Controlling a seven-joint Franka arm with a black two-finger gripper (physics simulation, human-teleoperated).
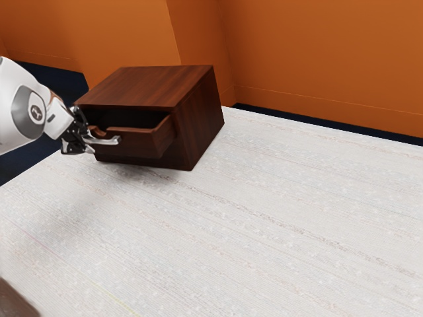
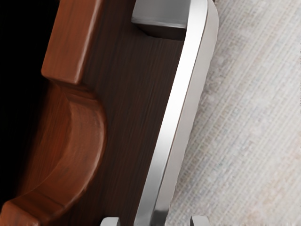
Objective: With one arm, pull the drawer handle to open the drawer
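A dark wooden cabinet (image 1: 165, 86) stands on the white table (image 1: 264, 218) at the back left of the exterior view. Its drawer (image 1: 135, 142) sticks partly out toward the arm, with a dark gap showing behind its front panel. A silver bar handle (image 1: 108, 140) is fixed to that panel. My gripper (image 1: 92, 140) is at the handle and open. In the wrist view the handle (image 2: 181, 122) runs along the drawer front (image 2: 131, 108) and passes between my two fingertips (image 2: 110, 221), with a gap on each side.
Orange walls rise behind the cabinet. The table surface (image 2: 254, 117) stretches wide toward the exterior view's right and front. A dark floor strip lies beyond the table's left edge, under the arm.
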